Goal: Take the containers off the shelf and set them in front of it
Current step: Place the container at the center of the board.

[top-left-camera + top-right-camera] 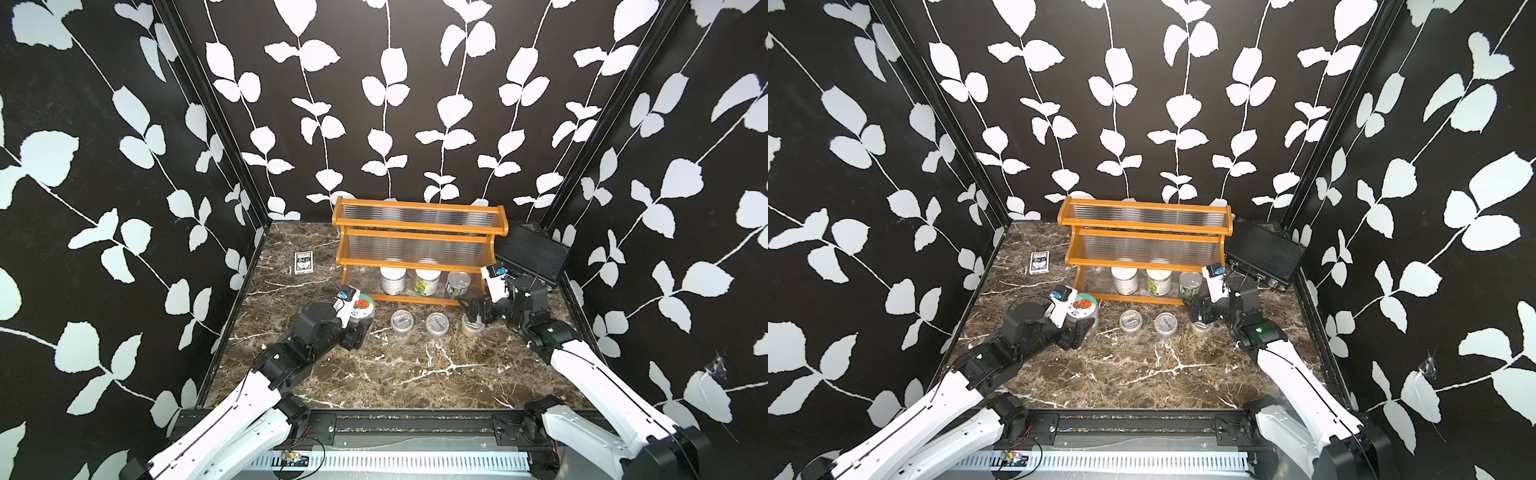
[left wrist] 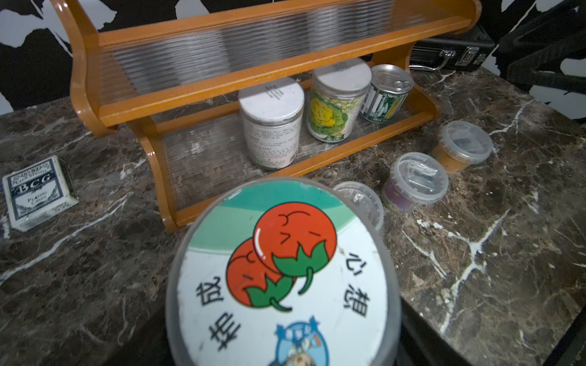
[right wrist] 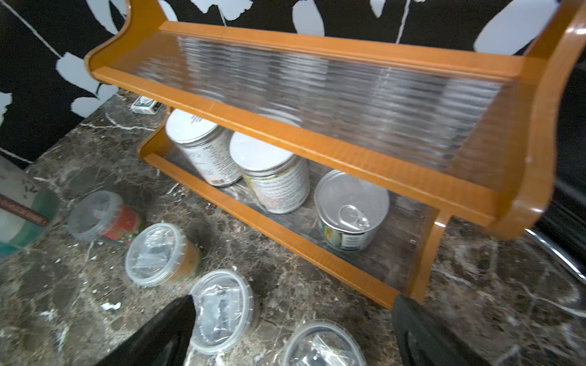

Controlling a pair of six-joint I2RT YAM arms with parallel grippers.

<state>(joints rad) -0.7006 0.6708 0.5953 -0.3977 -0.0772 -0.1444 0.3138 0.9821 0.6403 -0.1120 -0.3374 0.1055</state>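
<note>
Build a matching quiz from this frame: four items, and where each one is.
Items
1. tomato-lid jar
2. tin
3. card box
4. clear cups

Places
A. bottom tier of the shelf
B. on the table, left of the shelf
C. in the left gripper
D. on the table, in front of the shelf

Pairs: 1-C, 2-A, 3-B, 4-D

Black walls (image 1: pixel 83 249) with white leaf vines close three sides, black corner posts (image 1: pixel 214 112) between them, dark brown white-veined marble tabletop (image 1: pixel 395 374), black front rail (image 1: pixel 415 424) over a white slotted strip (image 1: pixel 395 460), even bright light.
</note>
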